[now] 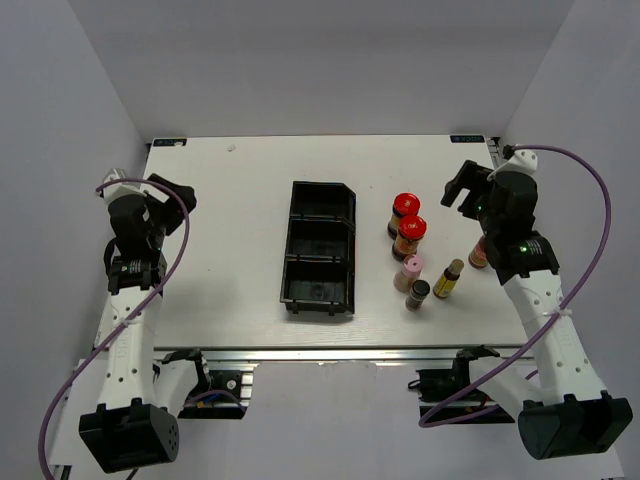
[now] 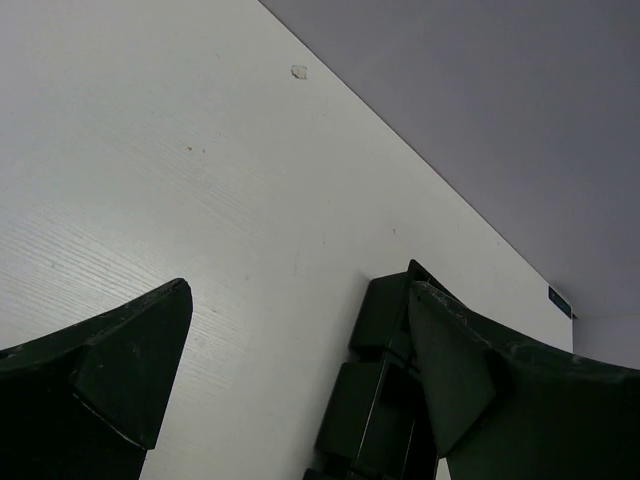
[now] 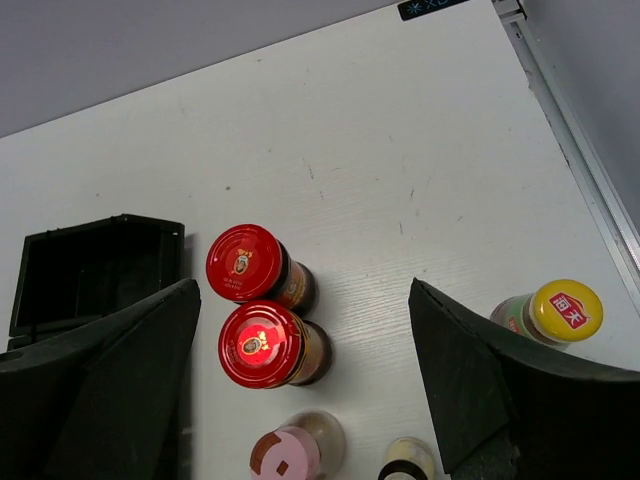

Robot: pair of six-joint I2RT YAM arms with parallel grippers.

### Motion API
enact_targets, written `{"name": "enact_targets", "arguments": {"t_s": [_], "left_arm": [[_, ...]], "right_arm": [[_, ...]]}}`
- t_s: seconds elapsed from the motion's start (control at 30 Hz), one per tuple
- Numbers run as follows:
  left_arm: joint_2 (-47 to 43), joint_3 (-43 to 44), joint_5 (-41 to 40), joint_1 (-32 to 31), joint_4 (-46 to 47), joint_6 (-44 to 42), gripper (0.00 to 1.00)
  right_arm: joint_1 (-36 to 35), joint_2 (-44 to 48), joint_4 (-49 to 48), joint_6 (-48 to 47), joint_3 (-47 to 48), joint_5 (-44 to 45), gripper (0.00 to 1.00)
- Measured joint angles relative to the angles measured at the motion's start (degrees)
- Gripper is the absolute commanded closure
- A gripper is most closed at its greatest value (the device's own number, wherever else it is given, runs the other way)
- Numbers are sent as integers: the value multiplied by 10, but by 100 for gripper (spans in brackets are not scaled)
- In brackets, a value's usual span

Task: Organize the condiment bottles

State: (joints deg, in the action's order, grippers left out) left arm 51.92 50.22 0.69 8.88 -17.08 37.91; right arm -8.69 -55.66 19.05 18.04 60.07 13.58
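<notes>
Standing wide apart, gripping nothing: fingers of left gripper (image 1: 172, 195) and right gripper (image 1: 465, 188), flanking black three-compartment plastic bin (image 1: 320, 248). Sitting right of bin: six small condiment bottles (image 1: 411, 268); sorting all remaining.

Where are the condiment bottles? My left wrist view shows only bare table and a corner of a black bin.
Observer: Six condiment bottles stand clustered to the right of the black bin in the top view.
Operator: Any inside it?
Observer: No, all three compartments look empty.
Operator: And the right claw?
Observer: The right claw is open and holds nothing. Its camera looks down on the two red-lidded jars.
</notes>
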Motion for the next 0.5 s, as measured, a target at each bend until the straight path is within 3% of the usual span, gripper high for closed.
{"name": "enact_targets", "arguments": {"t_s": [0.23, 0.5], "left_arm": [[2, -5, 14, 0, 24, -9, 2], [18, -48, 59, 0, 72, -21, 2]], "right_arm": [[0, 19, 11, 16, -11, 44, 11], [0, 36, 123, 87, -12, 206, 11]]}}
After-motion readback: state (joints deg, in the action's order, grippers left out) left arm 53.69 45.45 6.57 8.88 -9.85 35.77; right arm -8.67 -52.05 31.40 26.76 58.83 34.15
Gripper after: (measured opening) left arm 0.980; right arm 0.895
